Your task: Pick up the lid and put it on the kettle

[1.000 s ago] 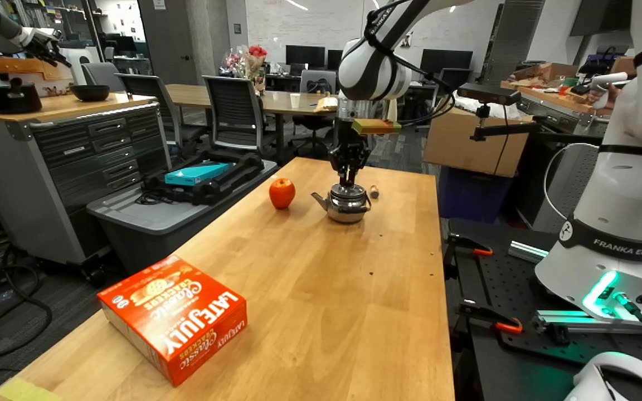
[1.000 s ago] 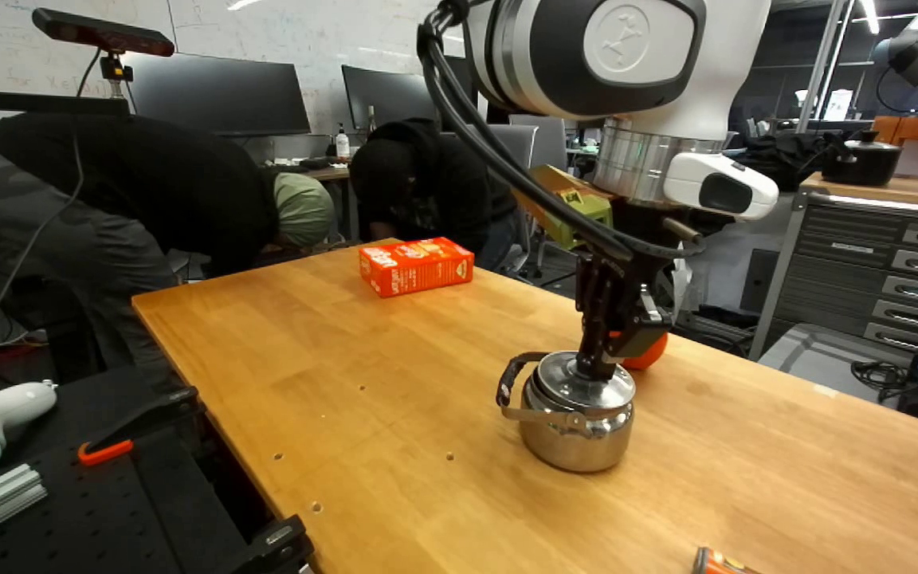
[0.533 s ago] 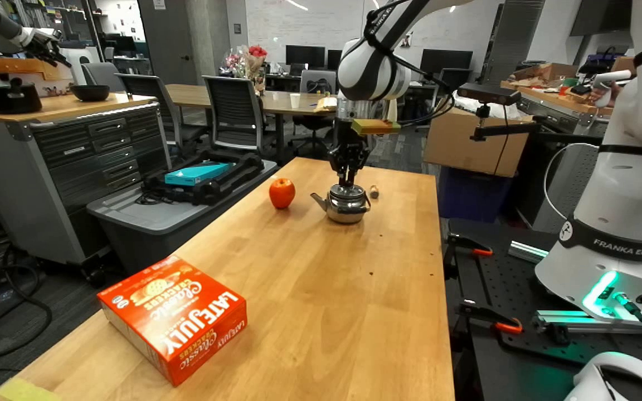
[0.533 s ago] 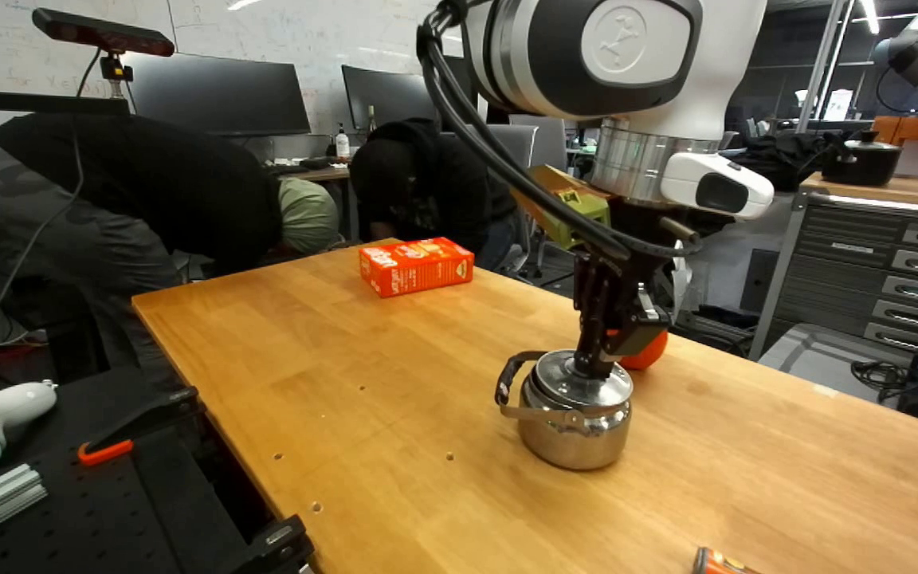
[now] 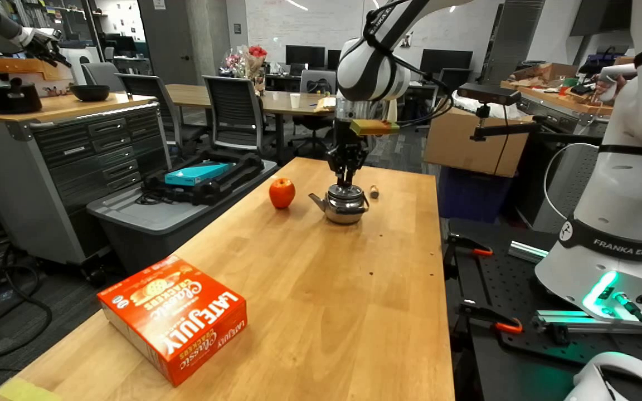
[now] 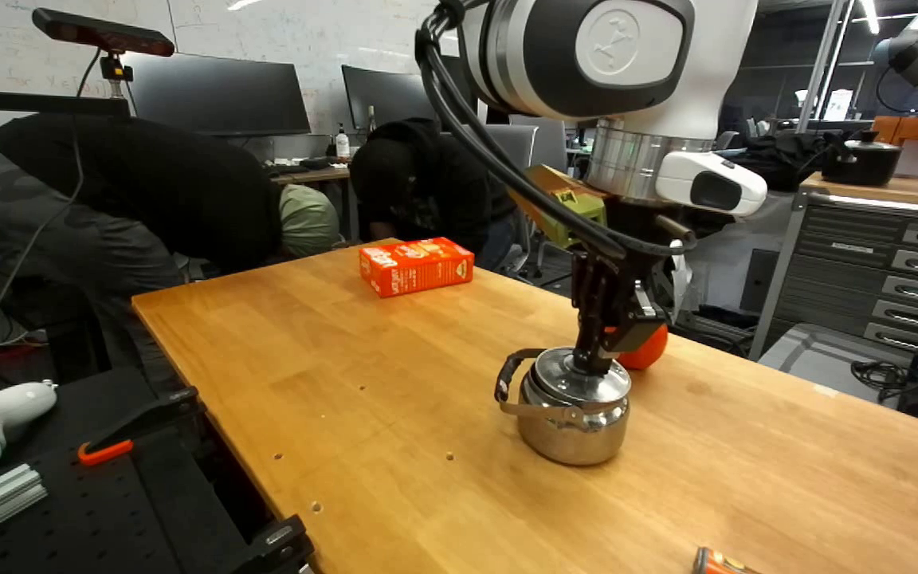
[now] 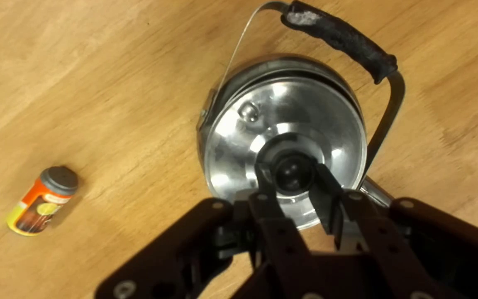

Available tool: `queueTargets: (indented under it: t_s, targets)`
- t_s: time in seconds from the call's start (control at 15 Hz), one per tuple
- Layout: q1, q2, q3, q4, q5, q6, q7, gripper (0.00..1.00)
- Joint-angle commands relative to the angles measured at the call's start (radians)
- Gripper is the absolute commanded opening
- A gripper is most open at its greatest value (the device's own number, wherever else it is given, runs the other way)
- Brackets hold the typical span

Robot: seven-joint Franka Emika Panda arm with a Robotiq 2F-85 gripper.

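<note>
Lid (image 7: 280,112) is over the kettle (image 6: 570,437), its dark knob (image 7: 293,174) clamped in the gripper (image 7: 292,170).

Robotics lab, 2 robot arms (image 5: 377,64), whiteboard (image 6: 300,32) (scribbled)

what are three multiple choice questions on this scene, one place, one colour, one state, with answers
1. Where is the lid relative to the kettle?
A. beneath it
B. over its top
C. far off to one side

2. What colour is the cracker box?
A. blue
B. green
C. orange-red

3. How is the kettle's handle set?
A. leaning out to one side
B. straight up over the lid
C. broken off

1 B: both exterior views show the lid above the kettle's body.
2 C: both exterior views show its orange-red sides.
3 A: in the wrist view, the handle reaches out past the kettle's body.
</note>
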Motion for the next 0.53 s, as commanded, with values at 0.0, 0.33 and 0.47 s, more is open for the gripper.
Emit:
queueTargets:
  t_s: [0.0,0.33,0.47]
  targets:
    - [0.007,-0.015,0.005,-0.021,0.011,0.03,-0.023,0.07]
    - [0.014,-0.02,0.005,-0.029,0.001,0.032,-0.024,0.07]
    - [0.02,-0.015,0.001,-0.03,-0.012,0.033,-0.016,0.07]
